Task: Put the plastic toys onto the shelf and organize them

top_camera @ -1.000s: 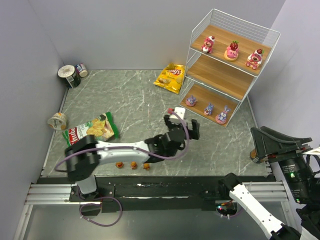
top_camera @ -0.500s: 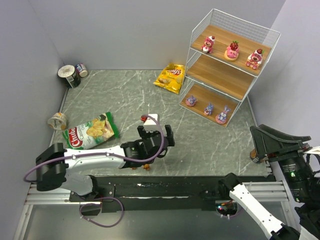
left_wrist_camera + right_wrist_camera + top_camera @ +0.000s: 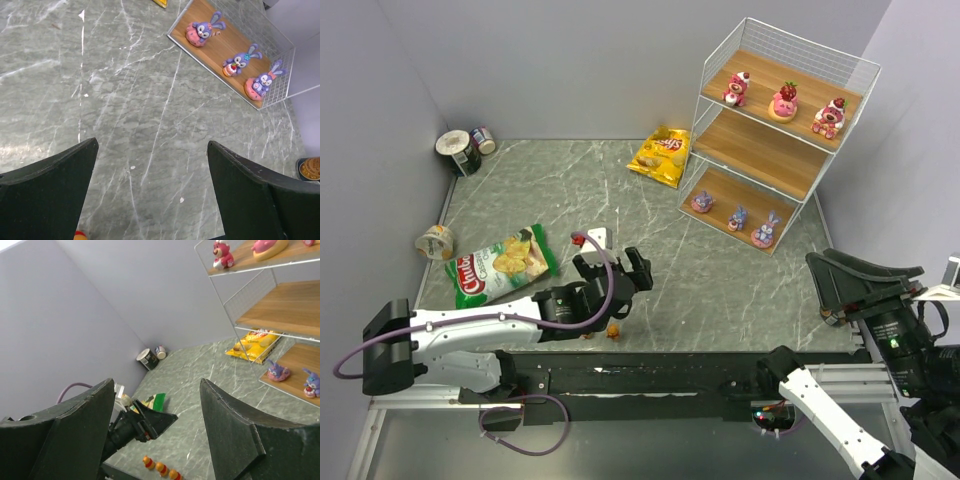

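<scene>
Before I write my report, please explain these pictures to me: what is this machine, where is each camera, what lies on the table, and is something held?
This is a robot with two arms, each ending in a two-finger gripper. One picture looks down from above and behind the arms; the other two come from a camera on each wrist, so the dark shapes there are that gripper's own fingers. The left gripper reaches over the table; the right gripper is at the right side. Both are open and hold nothing. On the shelf, three pink-and-red toys stand on the top board and three purple toys on the bottom board. Three small orange toys sit on the table near the front edge, with two chip bags and some cans farther back.
</scene>
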